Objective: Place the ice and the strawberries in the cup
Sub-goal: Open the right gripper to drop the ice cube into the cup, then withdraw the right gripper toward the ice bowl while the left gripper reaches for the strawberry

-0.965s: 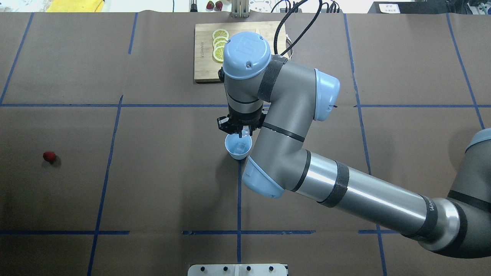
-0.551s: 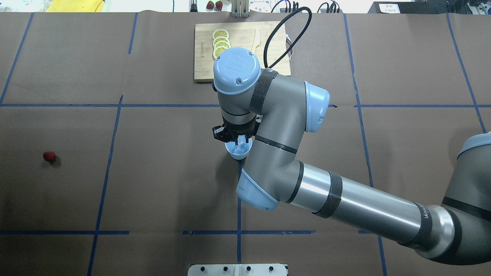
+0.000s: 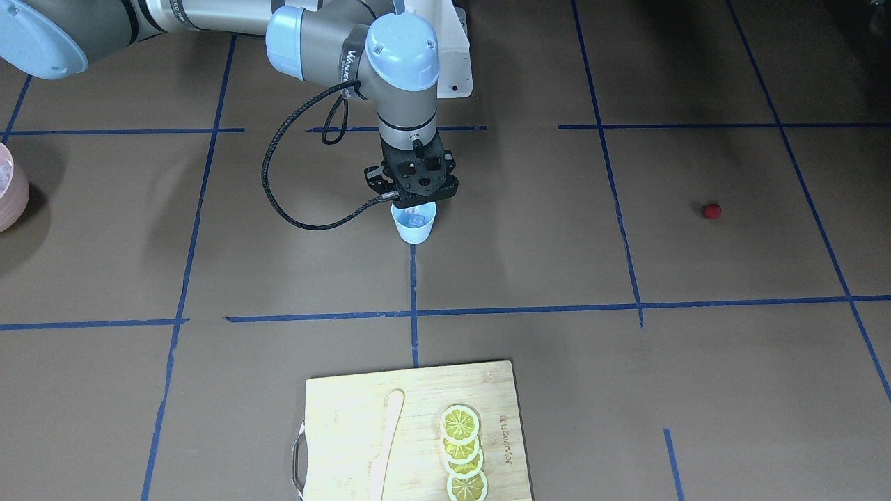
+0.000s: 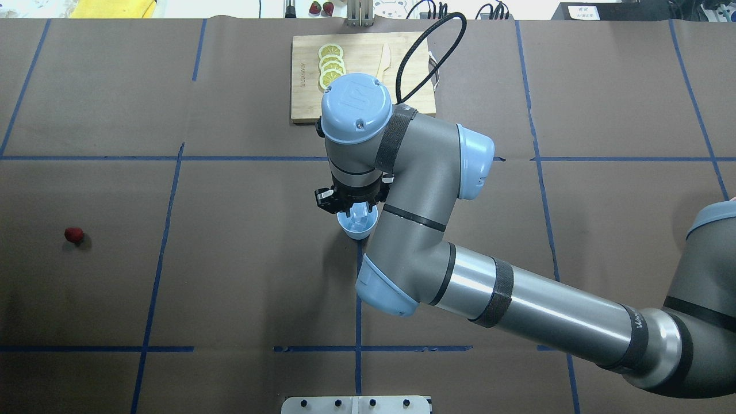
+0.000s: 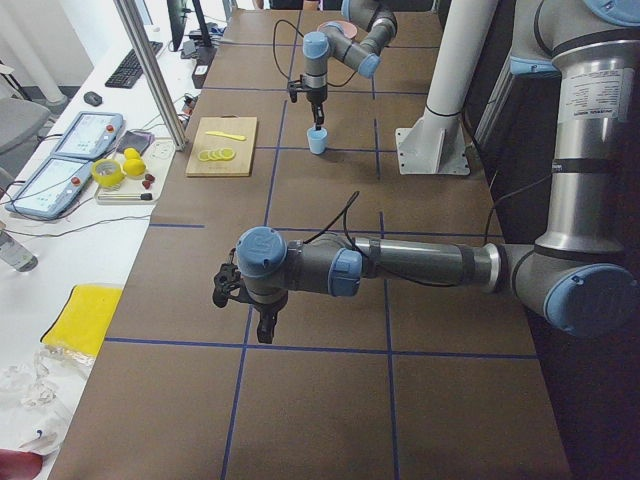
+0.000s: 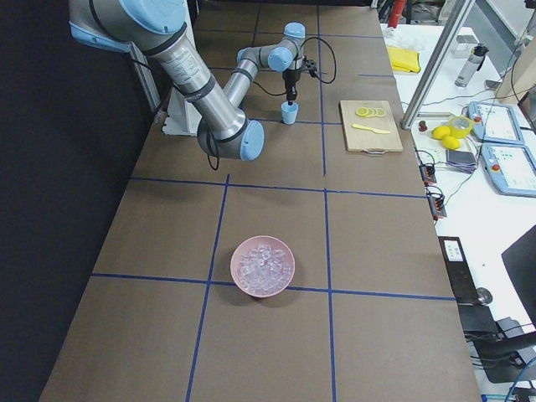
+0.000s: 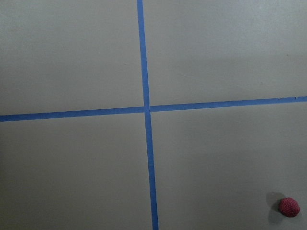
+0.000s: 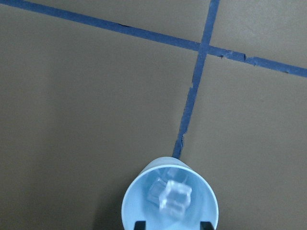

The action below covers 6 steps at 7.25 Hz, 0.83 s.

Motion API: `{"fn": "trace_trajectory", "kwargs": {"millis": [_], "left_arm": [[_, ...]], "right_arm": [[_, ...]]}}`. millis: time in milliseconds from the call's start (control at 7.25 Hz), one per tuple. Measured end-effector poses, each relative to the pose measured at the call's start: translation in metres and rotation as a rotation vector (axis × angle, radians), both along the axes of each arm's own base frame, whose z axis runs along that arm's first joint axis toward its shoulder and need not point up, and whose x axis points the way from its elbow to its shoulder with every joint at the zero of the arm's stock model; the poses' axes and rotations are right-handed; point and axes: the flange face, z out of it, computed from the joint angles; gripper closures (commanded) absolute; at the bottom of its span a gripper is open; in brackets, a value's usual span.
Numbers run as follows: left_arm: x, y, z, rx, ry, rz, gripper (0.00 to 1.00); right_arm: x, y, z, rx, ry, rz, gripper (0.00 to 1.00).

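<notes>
Right wrist-mounted view: cup point(image 8: 136, 199) is pale blue smooth plastic with a round rim and tapered wall. It stands upright on the matte brown paper table cover point(image 8: 72, 120), at the end of a blue tape line point(image 8: 189, 105). Inside it, ice point(image 8: 173, 196): clear glassy cubes, edges blurred, count unclear. The right gripper point(image 8: 172, 225) is directly over the cup mouth, fingertips only slightly apart with nothing clamped, so released. The strawberry point(image 4: 73, 234) is tiny, round and red with a knit-like texture; it lies on the paper well apart from the cup, on the robot's left. The left gripper point(image 5: 243, 305) shows only in exterior left, so can't tell its state. A pink round bowl point(image 6: 264, 266) heaped with clear cubes sits well apart on the robot's right.
</notes>
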Motion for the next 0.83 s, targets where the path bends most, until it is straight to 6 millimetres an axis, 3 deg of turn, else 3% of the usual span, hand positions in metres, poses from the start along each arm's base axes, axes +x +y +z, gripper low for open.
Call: {"fn": "trace_trajectory", "kwargs": {"millis": [138, 276, 551, 689, 827], "left_arm": [[0.000, 0.000, 0.000, 0.001, 0.000, 0.000, 0.00], [0.000, 0.000, -0.001, 0.002, 0.000, 0.000, 0.00], [0.004, -0.002, -0.003, 0.005, 0.000, 0.007, 0.00], [0.016, -0.005, -0.007, 0.000, -0.001, 0.018, 0.00], [0.036, -0.009, -0.017, -0.015, -0.003, 0.019, 0.00]], "right_arm": [[0.000, 0.000, 0.000, 0.002, -0.003, 0.000, 0.15], [0.000, 0.000, 0.000, 0.002, -0.004, 0.001, 0.03], [0.009, -0.007, -0.004, 0.002, -0.014, 0.014, 0.01], [0.027, -0.018, -0.006, -0.004, -0.027, 0.032, 0.01], [0.060, -0.036, -0.001, -0.022, -0.049, 0.054, 0.01]]}}
